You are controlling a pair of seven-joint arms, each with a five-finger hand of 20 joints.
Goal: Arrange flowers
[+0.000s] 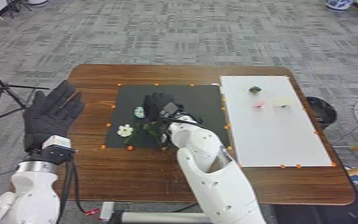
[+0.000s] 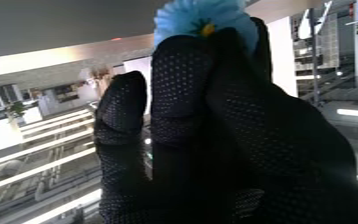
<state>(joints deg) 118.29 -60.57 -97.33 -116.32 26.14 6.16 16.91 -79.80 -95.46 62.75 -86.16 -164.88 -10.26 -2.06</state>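
Observation:
My right hand (image 1: 160, 104) is over the dark mat (image 1: 193, 91), beside a light blue flower (image 1: 140, 112). In the right wrist view, the blue flower (image 2: 202, 19) appears at the far end of my right hand (image 2: 220, 115), which hides its lower petals. Whether the hand grips it is unclear. A white flower (image 1: 125, 131) lies on the mat, with green stems (image 1: 151, 133) beside it. On the white board (image 1: 269, 140) are a pink flower (image 1: 258, 104), a cream flower (image 1: 282, 102) and a small dark object (image 1: 254, 90). My left hand (image 1: 53, 112) is open with straight fingers at the table's left edge.
Orange markers line the mat and board on the brown table (image 1: 158, 181). A black bin (image 1: 320, 111) stands on the floor off the table's right edge. To the left stands a black tripod (image 1: 5, 86).

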